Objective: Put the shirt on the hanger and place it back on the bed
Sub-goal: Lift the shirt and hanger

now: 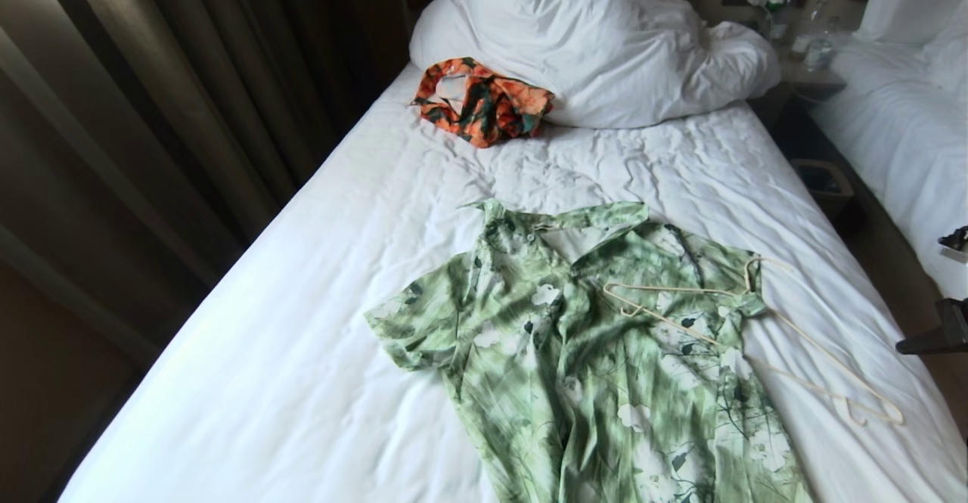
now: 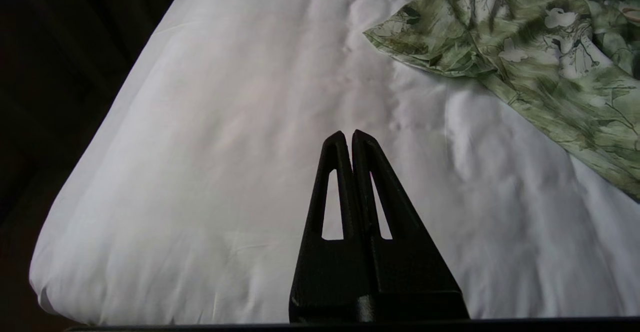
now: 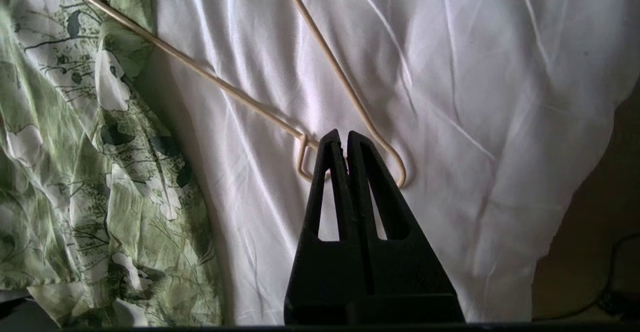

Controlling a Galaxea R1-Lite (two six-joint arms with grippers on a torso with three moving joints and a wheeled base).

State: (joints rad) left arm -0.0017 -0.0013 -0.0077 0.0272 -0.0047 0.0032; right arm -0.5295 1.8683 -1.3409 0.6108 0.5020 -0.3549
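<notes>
Curtains (image 1: pixel 136 110) are seen at the far left, beside the bed (image 1: pixel 302 321). Near the pillow (image 1: pixel 597 41) an orange patterned garment (image 1: pixel 484 102) is bunched. The left gripper (image 2: pixel 348 135) is held over bare sheet with its jaws clenched on nothing, the shirt's sleeve lying well apart from it. The shirt (image 1: pixel 590 359) is spread face-up across the middle of the bed, collar toward the pillow. The hanger (image 1: pixel 756 336) lies flat, its inner end on the shirt's shoulder and its outer end on the sheet. The right gripper (image 3: pixel 345 137) is poised just above that outer corner, jaws pressed together and empty.

Pickup of the hanger is judged to be the step in hand; nothing is hung yet. Next, the right jaws would need to be parted and closed around the thin wire.
</notes>
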